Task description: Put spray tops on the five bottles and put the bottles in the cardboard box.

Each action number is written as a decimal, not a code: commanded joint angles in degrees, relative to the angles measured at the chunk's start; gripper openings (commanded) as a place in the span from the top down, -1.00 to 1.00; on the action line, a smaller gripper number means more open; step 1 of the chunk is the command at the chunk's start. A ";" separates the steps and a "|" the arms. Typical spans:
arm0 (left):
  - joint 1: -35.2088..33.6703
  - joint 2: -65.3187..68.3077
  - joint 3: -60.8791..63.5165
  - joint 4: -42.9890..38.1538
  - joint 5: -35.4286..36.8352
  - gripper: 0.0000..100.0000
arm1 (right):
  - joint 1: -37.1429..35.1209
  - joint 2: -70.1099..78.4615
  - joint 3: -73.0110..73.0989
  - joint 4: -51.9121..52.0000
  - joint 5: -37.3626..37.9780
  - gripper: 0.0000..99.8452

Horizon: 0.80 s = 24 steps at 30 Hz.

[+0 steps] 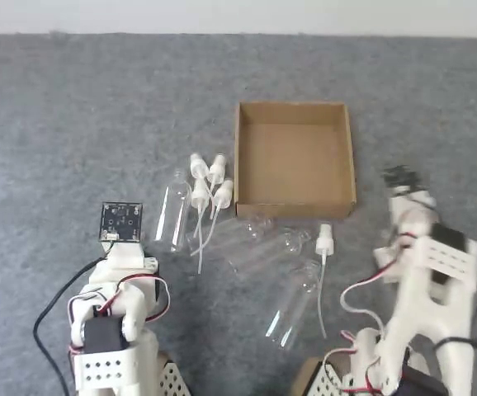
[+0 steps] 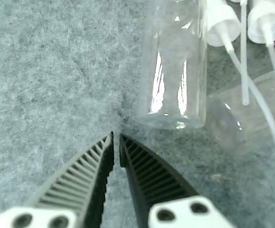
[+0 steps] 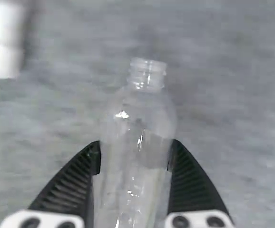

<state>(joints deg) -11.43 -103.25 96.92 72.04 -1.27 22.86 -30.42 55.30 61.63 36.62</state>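
The right pincer [image 3: 134, 145] is grasping a clear plastic bottle [image 3: 138, 121] between its jaws, open neck pointing away; squeezing harder may be buckling its thin wall. The left pincer [image 2: 116, 138] is resting clenched, empty

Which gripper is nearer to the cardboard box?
Right. The right gripper, holding a bottle, is just right of the cardboard box; the left gripper sits farther off, past the loose bottles and spray tops left of it.

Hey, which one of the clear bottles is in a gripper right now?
The capless bottle held in the right gripper; the other bottles lie loose on the table beside the cardboard box.
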 commanded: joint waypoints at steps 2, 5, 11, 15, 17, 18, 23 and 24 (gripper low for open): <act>0.00 -1.05 -0.40 0.26 0.26 0.98 | 7.78 -1.89 -6.15 -4.26 6.24 0.92; 0.00 -1.05 -0.40 0.26 0.26 0.98 | 6.55 0.75 -6.42 -4.79 6.24 0.91; 0.00 -1.05 -0.40 0.26 0.26 0.98 | 2.51 9.45 -6.68 -9.63 5.98 0.91; 0.00 -1.05 -0.40 0.26 0.26 0.98 | 1.71 9.10 -8.00 -6.81 4.04 0.68; 0.00 -1.05 -0.40 0.26 0.26 0.98 | 1.71 7.96 -9.67 -3.91 2.46 0.53; 0.00 -1.05 -0.40 0.26 0.26 0.98 | 1.71 7.34 -10.99 -2.15 2.20 0.46; 0.00 -1.05 -0.40 0.26 0.26 0.98 | -2.86 3.65 -20.13 8.84 0.62 0.40; 0.00 -1.05 -0.40 0.26 0.26 0.98 | -5.49 3.12 -21.89 10.86 -1.32 0.41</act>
<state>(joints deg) -11.52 -103.25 96.92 72.04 -1.27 23.47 -22.24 42.81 64.62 39.34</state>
